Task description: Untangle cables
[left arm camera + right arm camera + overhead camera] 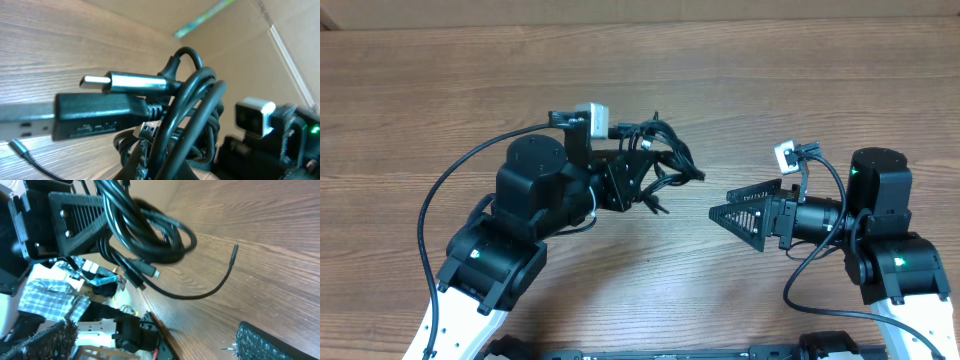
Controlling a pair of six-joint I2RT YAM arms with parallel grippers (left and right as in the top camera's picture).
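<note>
The cables (665, 158) are a bundle of thin black looped cords, and my left gripper (642, 172) is shut on them near the table's middle. In the left wrist view the cables (195, 110) fill the frame. A silvery plug tip (96, 80) and a black plug (95, 117) stick out to the left, and the left gripper (165, 167) is clamped on the loops at the bottom edge. My right gripper (720, 203) stands open to the right of the bundle, apart from it. In the right wrist view the cables (150, 235) hang from the left finger (82, 212), one loose strand (220, 282) trails out, and the right gripper (160, 345) holds nothing.
The wooden table (770, 90) stretches behind and around both arms. Thicker black wires of the arms loop out at the left (430, 200) and the lower right (800, 280). The right wrist view shows the table's edge (165, 330) and clutter beyond it.
</note>
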